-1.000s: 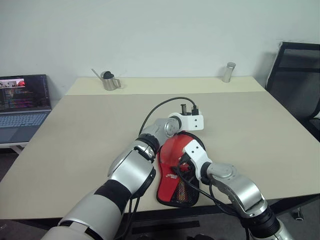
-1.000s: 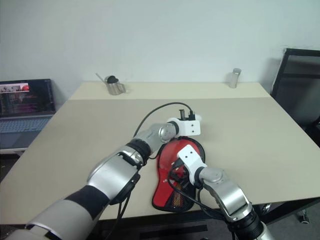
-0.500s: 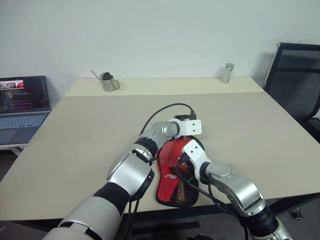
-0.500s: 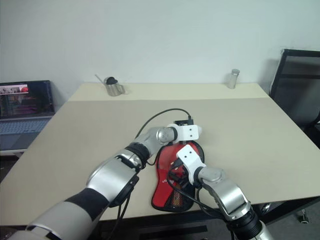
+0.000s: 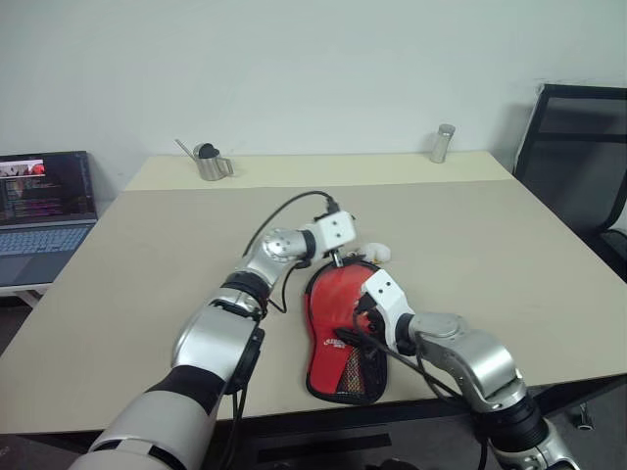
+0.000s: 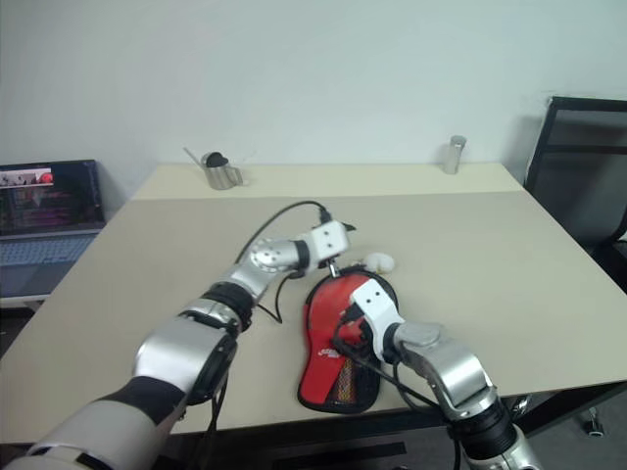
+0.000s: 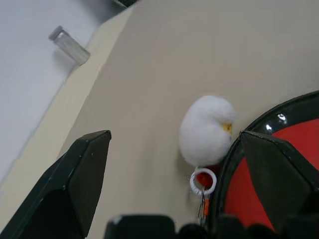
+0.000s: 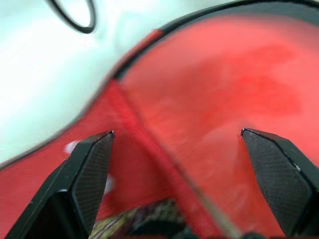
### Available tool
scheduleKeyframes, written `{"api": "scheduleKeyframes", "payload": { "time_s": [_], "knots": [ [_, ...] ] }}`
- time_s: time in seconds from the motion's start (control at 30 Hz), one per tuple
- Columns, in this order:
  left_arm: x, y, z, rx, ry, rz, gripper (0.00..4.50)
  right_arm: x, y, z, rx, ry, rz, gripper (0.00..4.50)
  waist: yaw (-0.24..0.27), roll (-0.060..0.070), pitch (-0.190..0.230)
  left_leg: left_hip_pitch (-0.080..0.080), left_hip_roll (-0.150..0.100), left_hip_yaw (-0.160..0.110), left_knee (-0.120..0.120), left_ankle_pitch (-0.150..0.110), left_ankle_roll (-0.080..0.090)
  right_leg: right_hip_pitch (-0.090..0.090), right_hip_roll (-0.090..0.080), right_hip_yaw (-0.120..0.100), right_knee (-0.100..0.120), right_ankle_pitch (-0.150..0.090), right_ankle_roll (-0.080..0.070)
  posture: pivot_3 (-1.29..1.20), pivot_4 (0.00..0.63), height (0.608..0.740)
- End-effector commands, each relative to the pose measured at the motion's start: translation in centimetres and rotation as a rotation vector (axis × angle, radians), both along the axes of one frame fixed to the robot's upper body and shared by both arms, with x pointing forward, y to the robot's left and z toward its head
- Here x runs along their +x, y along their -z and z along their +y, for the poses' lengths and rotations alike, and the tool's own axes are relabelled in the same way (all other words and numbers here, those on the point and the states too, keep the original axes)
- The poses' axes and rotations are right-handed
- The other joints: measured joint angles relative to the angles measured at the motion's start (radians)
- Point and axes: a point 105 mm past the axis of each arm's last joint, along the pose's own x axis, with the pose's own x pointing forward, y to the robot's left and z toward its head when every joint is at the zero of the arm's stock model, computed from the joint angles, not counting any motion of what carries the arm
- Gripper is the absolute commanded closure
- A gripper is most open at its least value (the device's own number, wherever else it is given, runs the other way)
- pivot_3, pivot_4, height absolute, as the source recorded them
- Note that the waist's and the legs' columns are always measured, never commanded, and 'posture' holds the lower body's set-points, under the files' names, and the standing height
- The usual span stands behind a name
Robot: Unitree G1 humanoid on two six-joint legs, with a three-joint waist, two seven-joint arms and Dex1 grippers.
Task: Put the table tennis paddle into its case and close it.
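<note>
The case [image 5: 333, 323] lies red side up near the table's front edge, with its mesh pocket towards me. A white fluffy ball [image 7: 207, 129] on a small white ring [image 7: 203, 180] rests at its far rounded end. My left gripper [image 5: 340, 258] hovers open just beyond that end, the ball and ring lying between its fingers [image 7: 75, 184] in the left wrist view. The right gripper [image 5: 361, 311] hangs open right over the red face of the case [image 8: 209, 99], holding nothing. The table tennis paddle is hidden.
A small metal watering can [image 5: 206, 162] and a metal cylinder [image 5: 444, 143] stand along the table's far edge. A laptop [image 5: 44, 211] sits on a side desk at the left, and a black chair [image 5: 578, 157] stands at the right.
My left gripper has opened, rolled and swung left off the case's far end, which uncovers the white ball. The right gripper has hardly moved.
</note>
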Motion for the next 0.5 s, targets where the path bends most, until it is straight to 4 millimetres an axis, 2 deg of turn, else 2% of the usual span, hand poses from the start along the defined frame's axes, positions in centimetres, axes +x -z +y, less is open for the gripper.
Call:
{"api": "scheduleKeyframes", "payload": {
  "time_s": [0.03,0.13,0.23,0.3,0.4,0.5],
  "knots": [
    [-0.8,-1.3,3.4,-0.119,0.034,0.07,0.02,-1.0,-4.1,0.1,0.104,-0.092,-0.065,0.0,-0.003,0.0,0.0,0.0,0.0,-0.001,0.0,0.0,0.0,0.0,0.0,-0.001,0.0,0.0,0.0,0.0,0.15,0.74],
    [-2.1,-1.0,6.2,-0.179,0.068,0.167,0.02,-1.1,-6.1,-0.1,0.167,-0.118,-0.095,0.0,-0.007,0.0,0.0,0.0,0.0,-0.002,0.0,0.0,0.0,0.0,0.0,-0.002,0.001,0.0,0.0,0.0,0.15,0.74],
    [-3.6,-0.7,8.8,-0.206,0.056,0.225,0.02,0.8,-7.5,-1.5,0.205,-0.038,-0.142,0.0,-0.012,0.0,0.0,0.0,0.0,-0.002,0.0,0.0,0.0,0.0,0.0,-0.001,0.001,0.0,0.0,0.0,0.15,0.74],
    [-4.7,-0.7,10.1,-0.233,0.033,0.255,0.02,3.0,-7.3,-3.5,0.185,0.062,-0.166,0.0,-0.012,0.0,0.0,0.0,0.0,-0.002,0.0,0.0,0.0,0.001,-0.001,-0.001,0.0,0.0,0.0,0.0,0.15,0.74],
    [-6.1,-0.8,11.0,-0.252,0.014,0.283,0.02,4.9,-6.6,-5.2,0.194,0.13,-0.158,0.0,-0.007,0.0,0.0,0.0,-0.001,-0.002,0.001,0.0,0.0,0.001,-0.001,-0.001,0.0,0.0,0.0,0.0,0.15,0.74],
    [-7.4,-0.4,11.7,-0.26,-0.017,0.312,0.02,7.0,-4.8,-6.9,0.177,0.208,-0.126,0.0,-0.007,0.0,0.0,0.0,-0.001,-0.002,0.0,0.0,0.0,0.001,-0.001,0.0,0.0,0.0,0.0,0.0,0.15,0.74]
  ]
}}
